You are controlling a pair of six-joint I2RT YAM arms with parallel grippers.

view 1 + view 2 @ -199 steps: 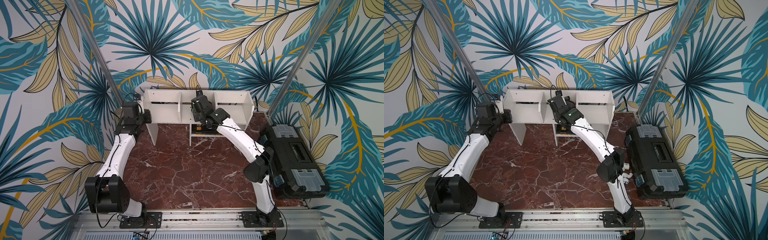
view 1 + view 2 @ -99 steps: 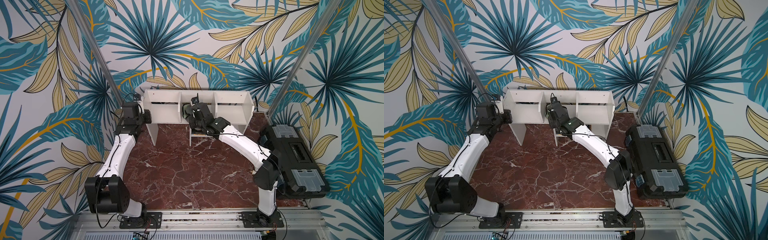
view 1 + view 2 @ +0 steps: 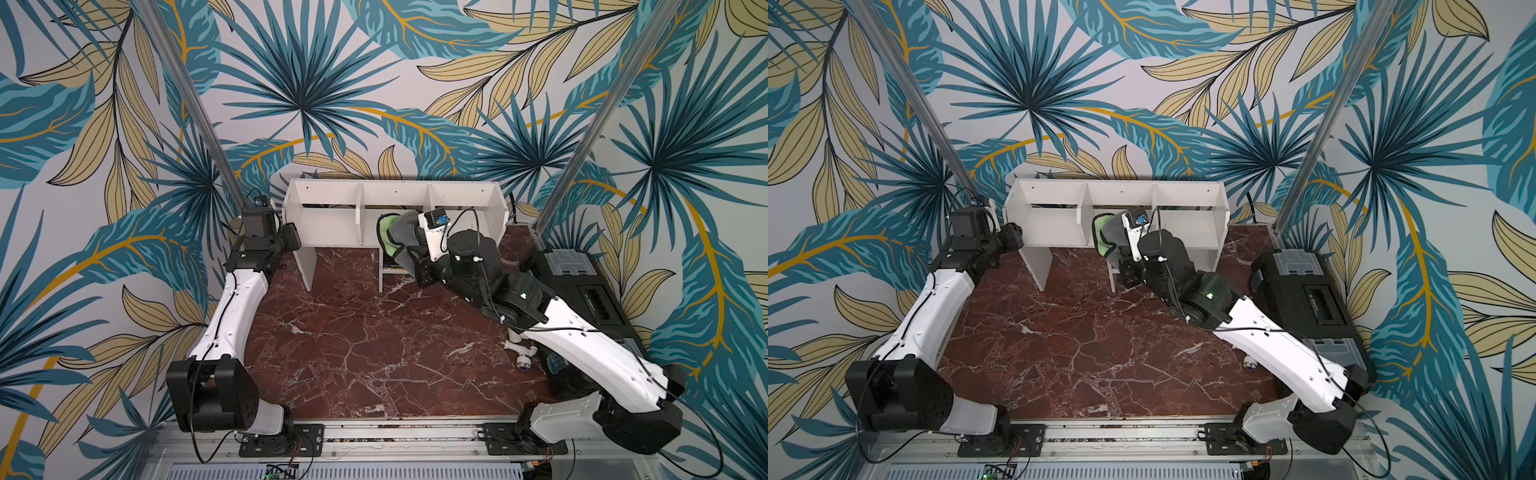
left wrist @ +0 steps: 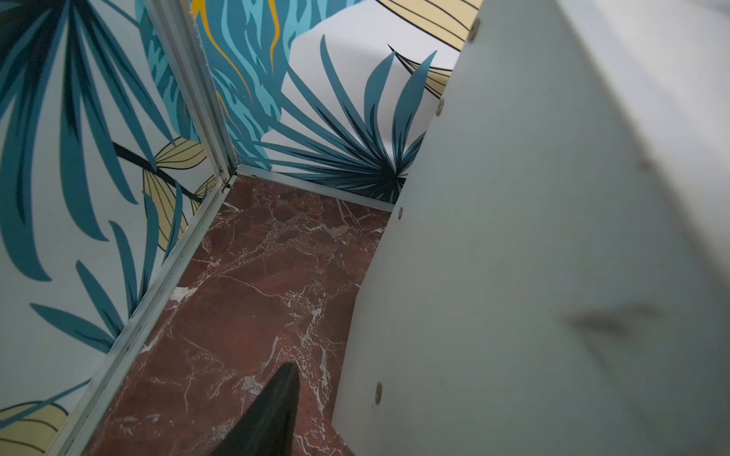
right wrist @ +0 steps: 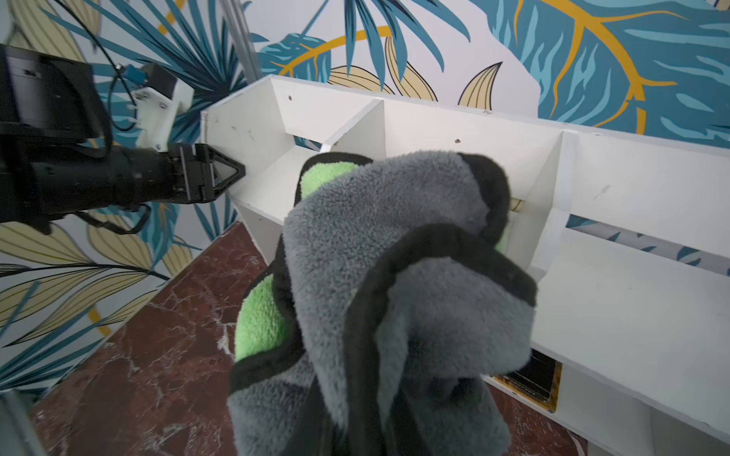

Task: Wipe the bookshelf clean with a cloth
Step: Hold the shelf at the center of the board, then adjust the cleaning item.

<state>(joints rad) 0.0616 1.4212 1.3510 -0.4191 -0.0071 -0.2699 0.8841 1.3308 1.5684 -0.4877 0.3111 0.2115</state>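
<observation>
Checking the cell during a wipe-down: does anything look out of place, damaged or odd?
Yes. Small white fittings lie loose on the marble table beside the black toolbox, unrelated to the wiping. The bookshelf also shows what looks like a dark smear on its outer side panel.

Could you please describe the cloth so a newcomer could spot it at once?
Find the wide white bookshelf against the leafy back wall. At the front of its middle compartment, a bunched cloth hangs from the tip of the right arm. It is the only soft thing there: fluffy grey, dark edging, a lime-green side.
</observation>
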